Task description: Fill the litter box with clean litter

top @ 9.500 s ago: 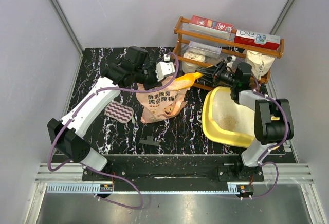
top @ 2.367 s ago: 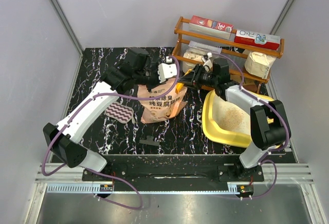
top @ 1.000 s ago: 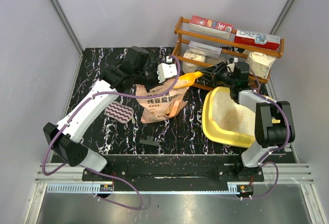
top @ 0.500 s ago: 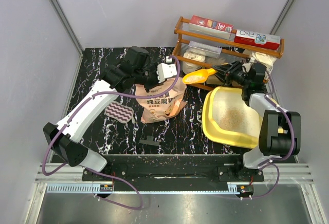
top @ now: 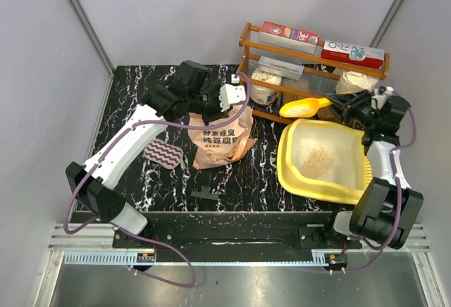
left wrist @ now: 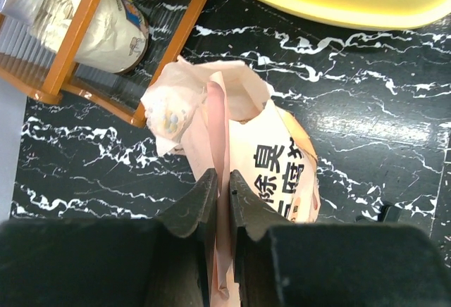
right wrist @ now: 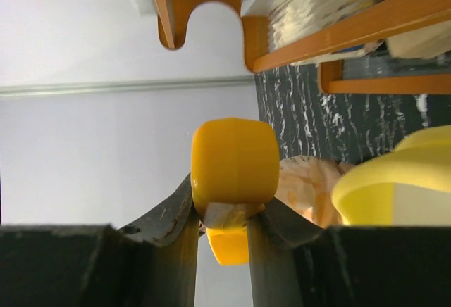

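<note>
The litter box sits on the black table, on the right arm's side. A small heap of clean litter lies in the middle of the box. Most of the box floor is bare, so I think the job is only just begun.

The right tool is pinching the handle of a yellow scoop. The scoop hangs by the far rim of the box, near its far left corner. I cannot tell if it is right over the box or a bit past it. The scoop's long way runs side to side, with the bowl pointing left, away from the box's right side. The bowl looks pale inside, as if it holds litter, but I am not sure.

The box lies just to the near side of the scoop, and the right arm is the closer one. So the next move looks short: bring the scoop over the box and tip it.

Left of the box stands the peach bag. The left tool is pinching its top edge and holding the mouth up. A wooden shelf stands behind the box.
</note>
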Controlling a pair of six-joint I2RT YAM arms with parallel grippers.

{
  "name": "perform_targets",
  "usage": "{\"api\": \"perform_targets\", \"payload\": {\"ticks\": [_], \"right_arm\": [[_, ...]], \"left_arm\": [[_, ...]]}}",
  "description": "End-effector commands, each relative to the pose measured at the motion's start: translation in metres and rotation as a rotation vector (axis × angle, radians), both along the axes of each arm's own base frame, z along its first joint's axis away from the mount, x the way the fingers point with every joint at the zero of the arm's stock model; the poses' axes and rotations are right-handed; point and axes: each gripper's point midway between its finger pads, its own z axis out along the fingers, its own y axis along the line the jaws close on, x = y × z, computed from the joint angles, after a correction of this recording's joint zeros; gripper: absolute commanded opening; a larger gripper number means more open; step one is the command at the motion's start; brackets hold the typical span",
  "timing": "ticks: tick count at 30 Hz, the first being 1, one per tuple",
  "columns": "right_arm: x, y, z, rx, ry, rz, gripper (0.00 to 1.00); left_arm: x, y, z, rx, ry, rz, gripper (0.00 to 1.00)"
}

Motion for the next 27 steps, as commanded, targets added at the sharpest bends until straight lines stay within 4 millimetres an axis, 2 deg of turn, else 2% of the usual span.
{"api": "perform_targets", "payload": {"ticks": [1,2,5,7,11,14,18,23,27], "right_arm": [[-0.032,-0.025,0.008,-0.033,0.002,0.010,0.00],[-0.036,-0.041,0.007,-0.034,0.007,-0.029,0.00],[-0.052,-0.055,0.007,-0.037,0.009,-0.050,0.00],[-0.063,-0.072,0.004,-0.035,0.020,-0.085,0.00],[-0.076,-0.086,0.002,-0.111,0.008,-0.106,0.00],[-0.086,-0.097,-0.022,-0.374,0.081,-0.116,0.00],[-0.098,-0.107,-0.034,-0.545,0.148,-0.129,0.00],[-0.098,-0.110,-0.037,-0.538,0.174,-0.150,0.00],[-0.087,-0.131,-0.037,-0.585,0.181,-0.245,0.00]], "left_arm": [[-0.007,-0.022,0.028,-0.100,-0.008,-0.078,0.15],[-0.007,-0.023,0.028,-0.102,-0.004,-0.084,0.15],[-0.012,-0.025,0.028,-0.115,0.009,-0.102,0.15],[-0.015,-0.025,0.028,-0.121,0.011,-0.114,0.15],[-0.020,-0.024,0.028,-0.135,0.000,-0.125,0.16],[-0.024,-0.023,0.026,-0.136,-0.001,-0.138,0.17],[-0.026,-0.020,0.024,-0.132,-0.006,-0.137,0.17],[-0.030,-0.020,0.021,-0.140,0.003,-0.142,0.18],[-0.032,-0.019,0.022,-0.143,0.005,-0.143,0.18]]}}
